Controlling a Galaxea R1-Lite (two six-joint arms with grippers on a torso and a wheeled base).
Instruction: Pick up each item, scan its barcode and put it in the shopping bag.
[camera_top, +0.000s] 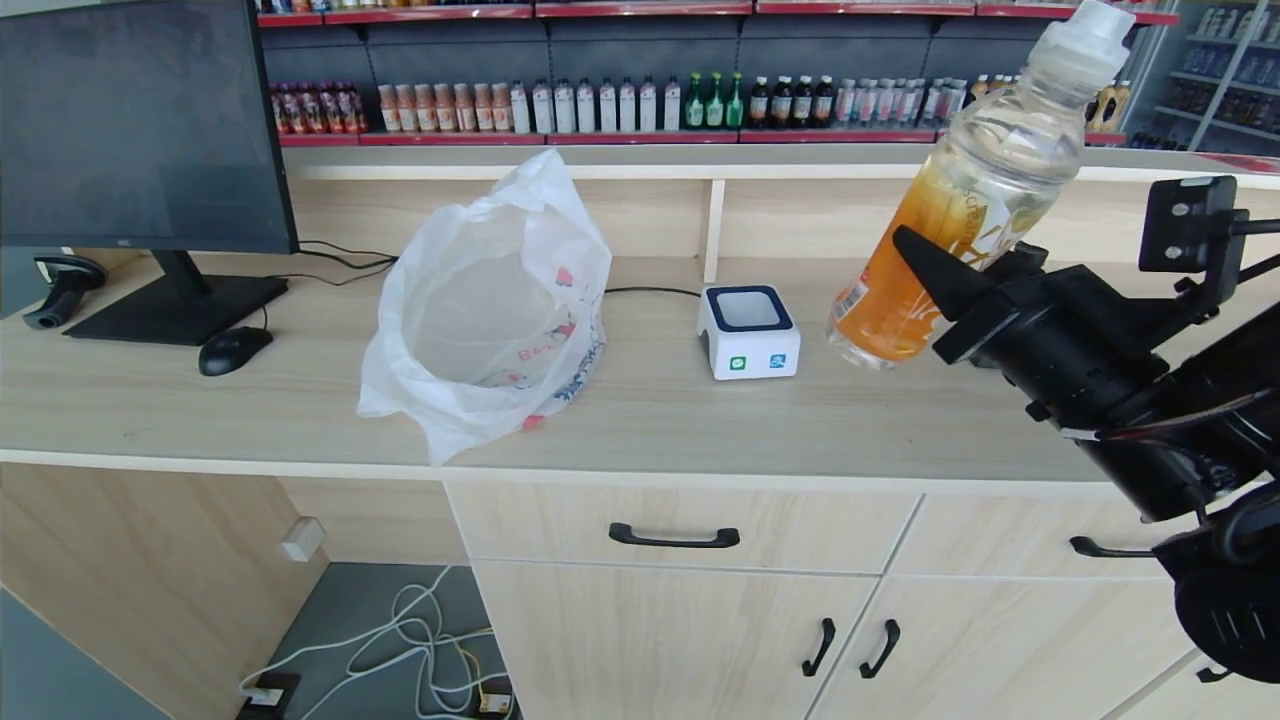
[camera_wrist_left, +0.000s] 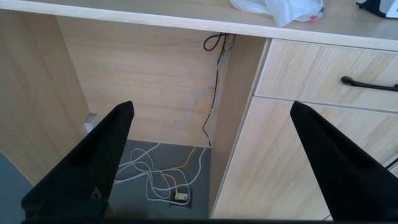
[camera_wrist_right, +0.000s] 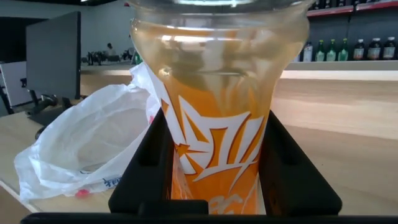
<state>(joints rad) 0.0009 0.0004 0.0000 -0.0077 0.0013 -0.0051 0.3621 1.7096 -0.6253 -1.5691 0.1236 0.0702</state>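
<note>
The right gripper (camera_top: 935, 275) is seen clamped around the lower half of an orange drink bottle (camera_top: 960, 200), which is held tilted, cap up and away, clear of the wooden counter (camera_top: 700, 420) and just to the right of the white barcode scanner (camera_top: 750, 330). The scanning step is judged to be in hand: the label's barcode must next be turned toward the scanner's dark window, and it can be seen that the barcode sits near the bottle's lower end. Beyond the scanner, the shopping bag (camera_top: 490, 300) stands with its mouth open, so the scanner will have to be passed over on the way. A mouse (camera_top: 232, 350) and monitor (camera_top: 140, 120) are well clear. The left gripper (camera_wrist_left: 211, 109) is parked low before the cabinet, fingers spread, nothing held.
</note>
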